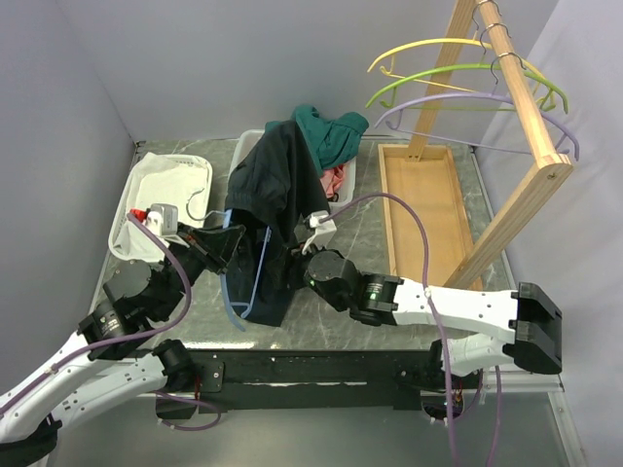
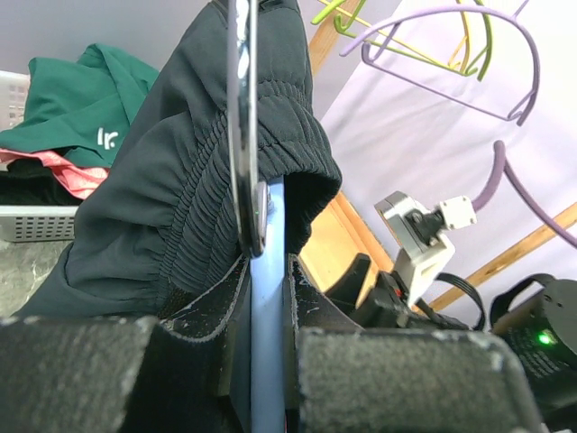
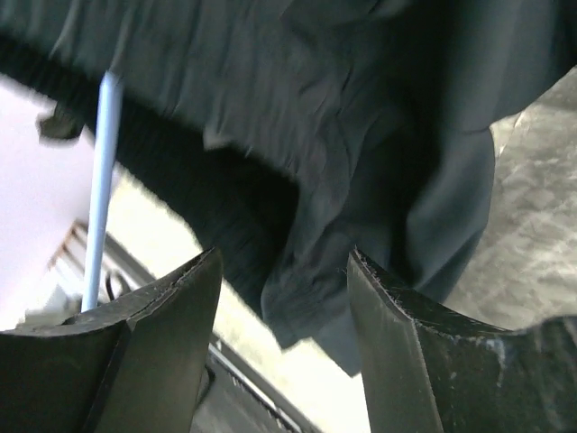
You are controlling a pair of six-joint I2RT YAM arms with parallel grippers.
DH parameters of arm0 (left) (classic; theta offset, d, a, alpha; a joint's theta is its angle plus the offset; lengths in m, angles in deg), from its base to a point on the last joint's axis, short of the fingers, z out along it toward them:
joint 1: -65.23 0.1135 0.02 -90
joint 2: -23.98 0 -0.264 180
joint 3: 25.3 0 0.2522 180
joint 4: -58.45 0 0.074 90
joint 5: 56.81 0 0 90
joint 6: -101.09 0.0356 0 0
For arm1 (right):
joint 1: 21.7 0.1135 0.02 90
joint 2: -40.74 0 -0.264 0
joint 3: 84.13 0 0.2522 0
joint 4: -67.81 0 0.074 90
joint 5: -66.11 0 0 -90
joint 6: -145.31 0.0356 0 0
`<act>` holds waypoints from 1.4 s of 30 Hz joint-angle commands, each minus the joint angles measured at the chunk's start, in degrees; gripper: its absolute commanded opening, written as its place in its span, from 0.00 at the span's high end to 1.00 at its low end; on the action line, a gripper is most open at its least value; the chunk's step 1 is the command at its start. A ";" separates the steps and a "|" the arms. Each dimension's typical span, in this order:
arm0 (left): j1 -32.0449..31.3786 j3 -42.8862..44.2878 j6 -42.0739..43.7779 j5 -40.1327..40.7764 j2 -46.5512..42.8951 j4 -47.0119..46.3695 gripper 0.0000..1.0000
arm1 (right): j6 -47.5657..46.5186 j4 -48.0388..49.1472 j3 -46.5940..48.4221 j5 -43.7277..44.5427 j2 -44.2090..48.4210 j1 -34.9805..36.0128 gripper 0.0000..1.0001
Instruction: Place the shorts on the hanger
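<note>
Grey walls all round, a marbled grey bench (image 1: 365,243), and a wooden rack (image 1: 526,107) on the right carrying yellow, green and lavender hangers. The action is at centre. The shorts (image 1: 268,185) hang dark and baggy between the two arms, draped from up by the back bin (image 1: 245,146) down toward the near edge. The light-blue hanger (image 2: 269,298) is clamped hard in the left tool (image 2: 268,361), with its metal hook rising straight up against the elastic waistband.

Here's the relation that matters. The right tool (image 3: 284,298) sits just right of the cloth with its jaws spread wide and nothing in them. A loose fold of the shorts dangles right in front of the gap, and the hanger's blue arm shows off to its left. The long axis of cloth and hanger runs far to near, and the right arm looks the nearer one to that free fabric.

Part of the hanger is buried under cloth, so I can't tell how far the waistband is threaded on. The hook's top is cut off, and the right wrist view is blurred.
</note>
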 commanded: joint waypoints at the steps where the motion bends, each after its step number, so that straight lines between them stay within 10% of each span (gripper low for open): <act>1: -0.09 3.11 -1.28 1.70 -0.65 -8.86 0.99 | 4.04 8.03 2.57 4.52 -2.96 -1.11 0.36; 7: -0.09 1.81 -2.95 5.91 -1.87 -12.81 0.99 | 5.27 9.17 4.94 2.07 -9.64 -2.25 0.54; 12: -0.09 -2.32 -2.78 12.68 -2.14 -22.38 0.99 | 4.22 4.44 4.07 10.30 -5.97 2.57 0.99; 27: -0.09 -7.25 7.32 25.35 8.66 -45.42 0.99 | 6.06 -16.39 10.47 15.78 5.73 14.71 1.00; 42: -0.09 -8.23 -5.39 4.88 12.45 -24.11 0.99 | -2.38 -30.64 34.92 1.37 -2.36 2.25 1.00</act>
